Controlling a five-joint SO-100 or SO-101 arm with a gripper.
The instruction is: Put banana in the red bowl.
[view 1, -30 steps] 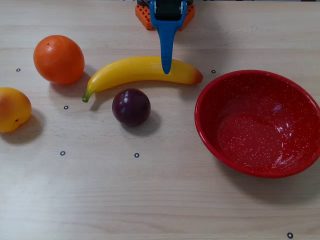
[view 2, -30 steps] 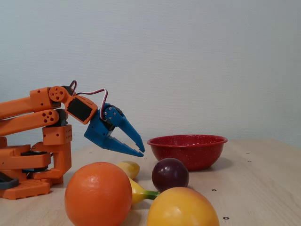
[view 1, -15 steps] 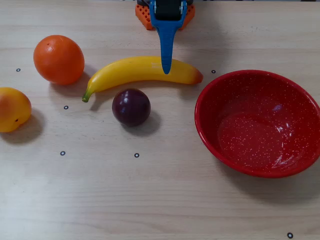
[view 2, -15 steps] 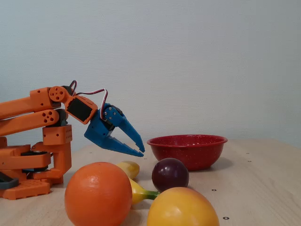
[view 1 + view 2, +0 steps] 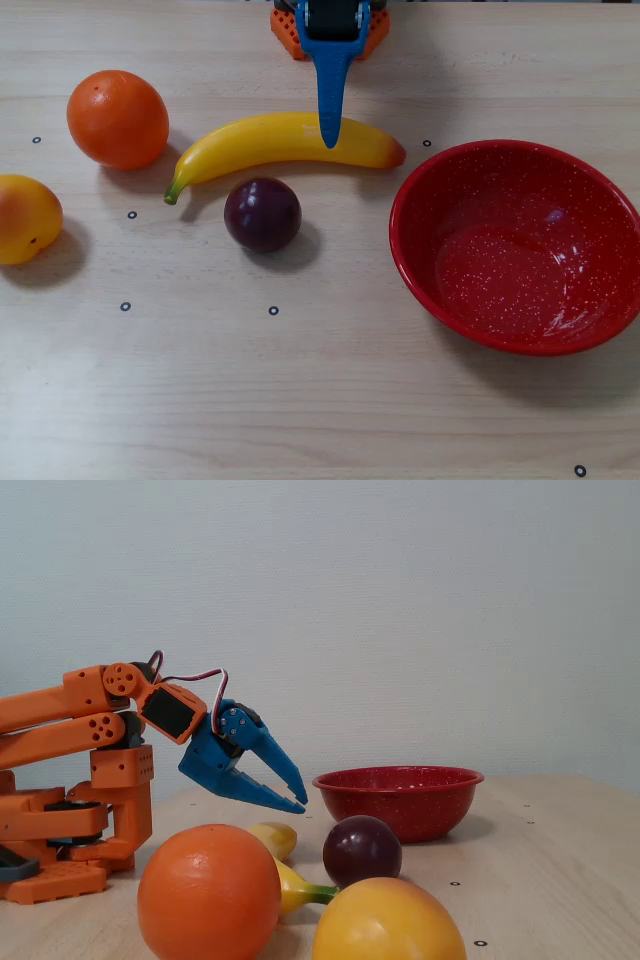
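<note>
The banana (image 5: 280, 140) lies on the desk (image 5: 300, 400) in the upper middle of the overhead view, left of the red bowl (image 5: 420, 260). The blue tool (image 5: 300, 802) hangs over it, closed and empty. The banana looks hard, light and slippery, so grab its middle.

Both views are bright and evenly lit. In the overhead view, soft shadows fall below and right of each fruit, and glare streaks the bowl (image 5: 515, 245) at lower right. In the fixed view, the foreground orange (image 5: 208, 892) looks slightly soft.
</note>
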